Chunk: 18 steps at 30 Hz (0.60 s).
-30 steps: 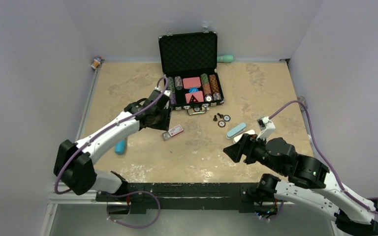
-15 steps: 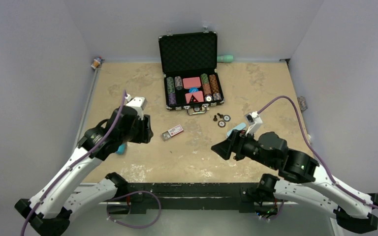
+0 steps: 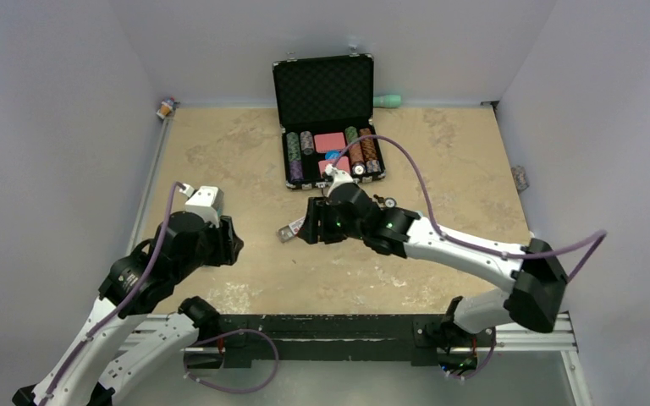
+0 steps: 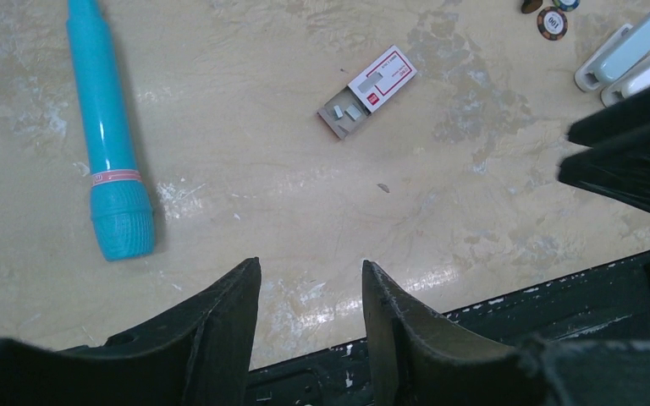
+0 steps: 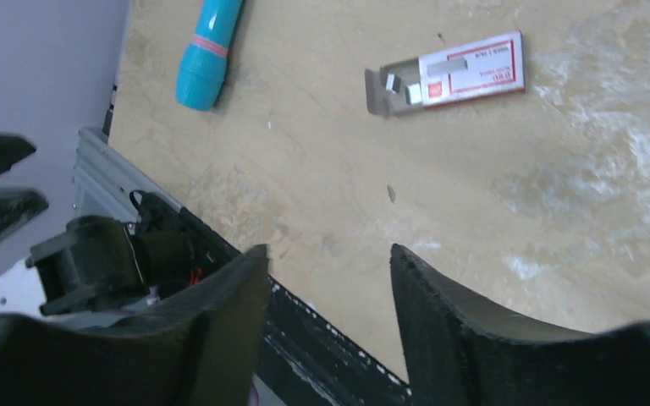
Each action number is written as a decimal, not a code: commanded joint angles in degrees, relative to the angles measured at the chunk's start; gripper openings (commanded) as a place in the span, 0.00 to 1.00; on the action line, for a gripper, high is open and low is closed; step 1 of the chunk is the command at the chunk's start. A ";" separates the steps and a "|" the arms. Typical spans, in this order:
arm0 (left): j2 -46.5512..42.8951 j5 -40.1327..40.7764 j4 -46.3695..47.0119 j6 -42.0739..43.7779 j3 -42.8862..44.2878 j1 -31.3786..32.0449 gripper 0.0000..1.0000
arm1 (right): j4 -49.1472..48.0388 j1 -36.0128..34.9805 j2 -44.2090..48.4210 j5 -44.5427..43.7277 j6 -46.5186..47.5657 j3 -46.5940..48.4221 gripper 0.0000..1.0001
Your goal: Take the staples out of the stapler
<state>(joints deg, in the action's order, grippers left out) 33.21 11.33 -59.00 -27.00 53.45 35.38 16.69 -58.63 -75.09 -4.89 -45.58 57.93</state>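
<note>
The light-blue and white stapler (image 4: pixel 625 44) lies on the table at the far right of the left wrist view. In the top view my right arm covers it. No staples show in it. An opened red-and-white staple box (image 3: pixel 294 227) (image 4: pixel 371 87) (image 5: pixel 448 73) lies mid-table with small grey staple strips (image 4: pixel 347 112) in its tray. My right gripper (image 3: pixel 305 227) (image 5: pixel 328 250) hovers open and empty just beside that box. My left gripper (image 3: pixel 232 240) (image 4: pixel 309 267) hangs open and empty over the near-left part of the table, far from the stapler.
A turquoise cylinder (image 4: pixel 106 127) (image 5: pixel 210 49) lies at the near left. An open black case of poker chips (image 3: pixel 325 93) stands at the back centre, with loose chips (image 3: pixel 387 201) in front of it. A teal bottle (image 3: pixel 387 101) lies by the back wall. The black table edge (image 4: pixel 508 313) shows at the bottom of both wrist views.
My right arm has swung from the near right to mid-table, ending at the staple box, and its jaws have narrowed a little. My left arm has pulled back toward the near left.
</note>
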 commanded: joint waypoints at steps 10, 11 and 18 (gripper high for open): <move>-2.43 0.89 1.67 -0.40 -1.04 -0.09 0.50 | -7.81 10.88 -27.91 11.02 10.68 19.68 0.10; -2.61 0.88 1.72 -0.42 -1.11 -0.13 0.50 | -7.44 11.16 -29.43 10.99 11.06 21.21 0.08; -2.74 0.73 2.01 -0.50 -1.20 -0.13 0.48 | -6.94 12.22 -35.23 8.94 11.42 25.53 0.00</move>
<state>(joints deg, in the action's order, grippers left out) 30.65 11.57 -58.81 -27.00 52.58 35.38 10.50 -46.89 -109.62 4.29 -35.90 78.85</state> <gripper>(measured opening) 0.485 0.014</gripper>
